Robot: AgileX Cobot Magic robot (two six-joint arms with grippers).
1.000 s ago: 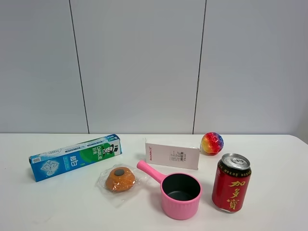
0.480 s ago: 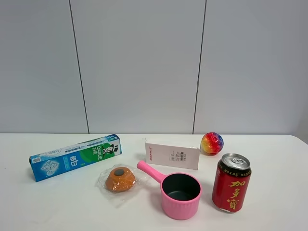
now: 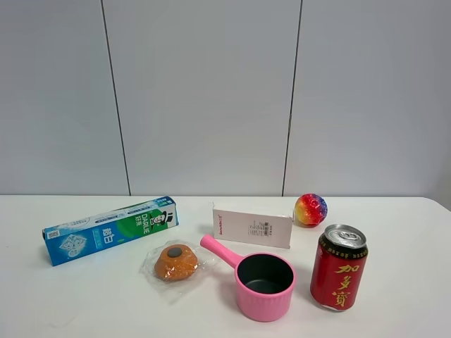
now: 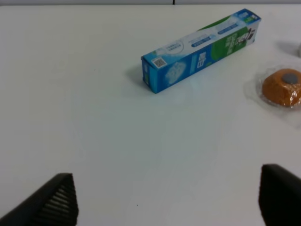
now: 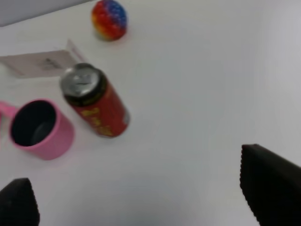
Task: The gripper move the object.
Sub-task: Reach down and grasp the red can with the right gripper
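The red can (image 3: pixel 340 267) with yellow characters and a silver top stands upright on the white table, right of the pink pot (image 3: pixel 264 285). It also shows in the right wrist view (image 5: pixel 94 101), beside the pot (image 5: pixel 40 128). My right gripper (image 5: pixel 141 200) is open and empty, well short of the can, with only its black fingertips (image 5: pixel 270 186) in view. My left gripper (image 4: pixel 169 200) is open and empty over bare table, its fingertips (image 4: pixel 56 200) wide apart. Neither gripper shows in the exterior view.
A blue-green toothpaste box (image 3: pixel 109 229) lies at the left. A wrapped orange bun (image 3: pixel 175 262) lies left of the pot's handle. A white box (image 3: pixel 252 226) and a rainbow ball (image 3: pixel 311 209) sit behind the pot and can. A grey wall stands behind the table.
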